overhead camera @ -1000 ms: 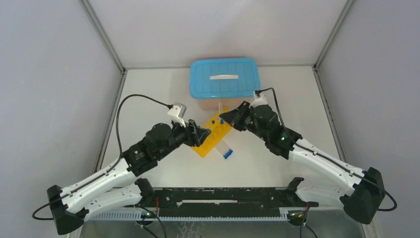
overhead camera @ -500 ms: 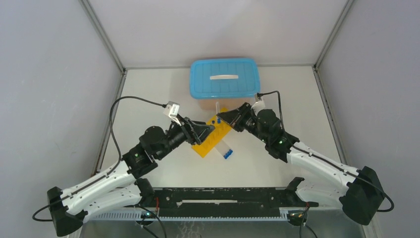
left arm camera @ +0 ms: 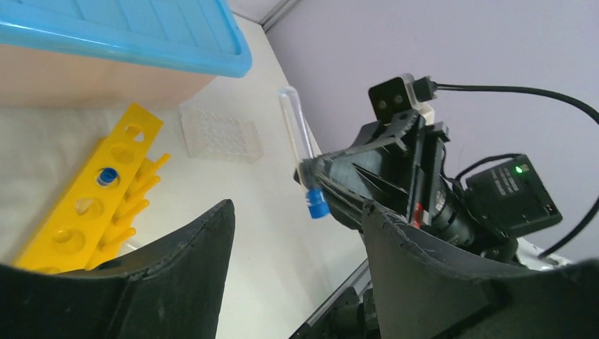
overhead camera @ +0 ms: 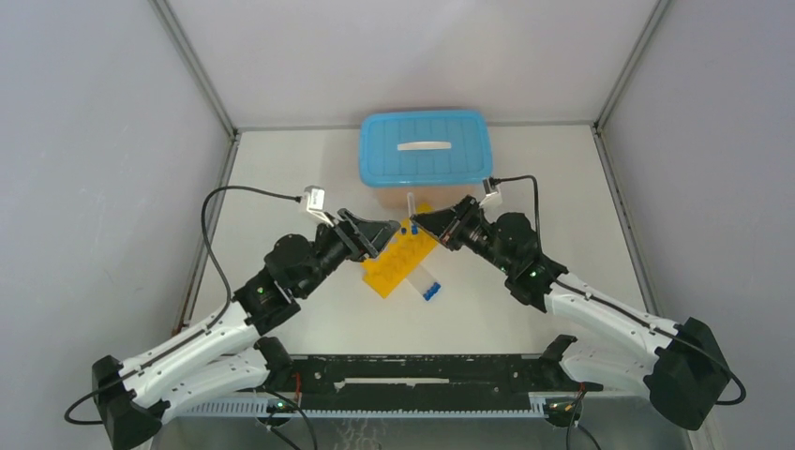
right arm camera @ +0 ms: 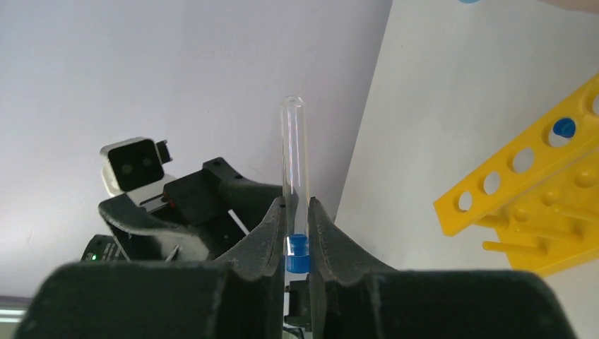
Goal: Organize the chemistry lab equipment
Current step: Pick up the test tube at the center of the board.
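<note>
On the white desk (overhead camera: 562,187) a yellow rack (overhead camera: 384,272) is seen; nearby, a blue-capped tube (right arm camera: 292,155) is clamped cap-down in the right hand (right arm camera: 297,212), while the left hand (left arm camera: 297,212) is held spread, empty.

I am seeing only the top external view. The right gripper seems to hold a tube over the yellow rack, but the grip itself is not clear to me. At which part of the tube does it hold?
Observer: The right gripper is shut on the tube just above its blue cap. The cap end points down and the rounded glass end points up.
Operator: Thank you. Does the left gripper carry something?
Observer: No. The left gripper is open, with nothing between its fingers.
Operator: Is the rack already filled?
Observer: In the left wrist view, one hole of the yellow rack holds a capped tube. I cannot judge the other holes.
</note>
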`<action>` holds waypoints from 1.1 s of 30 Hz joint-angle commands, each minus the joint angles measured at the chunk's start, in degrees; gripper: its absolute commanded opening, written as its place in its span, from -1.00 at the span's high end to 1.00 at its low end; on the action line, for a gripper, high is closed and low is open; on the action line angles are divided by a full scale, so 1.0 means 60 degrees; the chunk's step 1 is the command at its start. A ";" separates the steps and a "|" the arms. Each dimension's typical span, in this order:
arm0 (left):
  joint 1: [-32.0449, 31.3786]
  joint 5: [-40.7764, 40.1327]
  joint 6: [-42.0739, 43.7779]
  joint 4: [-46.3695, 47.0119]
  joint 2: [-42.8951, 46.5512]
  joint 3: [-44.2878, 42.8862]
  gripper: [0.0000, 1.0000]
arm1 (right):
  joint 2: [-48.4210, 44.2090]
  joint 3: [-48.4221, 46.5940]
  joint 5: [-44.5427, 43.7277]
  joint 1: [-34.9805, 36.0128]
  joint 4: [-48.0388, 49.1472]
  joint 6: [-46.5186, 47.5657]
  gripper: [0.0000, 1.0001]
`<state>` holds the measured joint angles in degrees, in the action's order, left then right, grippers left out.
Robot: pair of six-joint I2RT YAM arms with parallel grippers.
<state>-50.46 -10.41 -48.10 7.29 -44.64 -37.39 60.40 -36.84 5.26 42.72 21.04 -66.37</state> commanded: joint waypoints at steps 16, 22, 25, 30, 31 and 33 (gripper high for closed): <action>0.1154 0.0992 -0.0734 0.0724 -0.0614 -0.0478 -0.40 | -0.0180 0.0105 0.1664 0.0102 0.0225 0.0496 0.66; 0.1415 0.1614 -0.0717 0.0828 -0.0809 -0.0617 -0.39 | 0.0054 0.0105 0.1830 0.0092 0.0351 0.0525 0.66; 0.1451 0.1787 -0.0779 0.0927 -0.0846 -0.0554 -0.39 | -0.0008 0.0105 0.1471 0.0013 0.0326 0.0572 0.67; 0.1461 0.2528 -0.0690 0.0995 -0.0968 -0.0491 -0.39 | 0.0210 0.0046 0.1043 -0.0278 0.1013 0.0453 0.66; 0.1454 0.2617 -0.0678 0.1028 -0.0960 -0.0441 -0.39 | 0.0291 -0.0011 0.0968 -0.0323 0.1085 0.0465 0.67; 0.1464 0.2779 -0.0685 0.1136 -0.0928 -0.0304 -0.38 | 0.0462 -0.0093 0.0837 -0.0373 0.1314 0.0484 0.67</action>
<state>-42.04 2.15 -52.14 10.46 -50.59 -37.54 61.73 -36.14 13.02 41.39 23.22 -64.38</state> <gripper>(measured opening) 0.693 0.196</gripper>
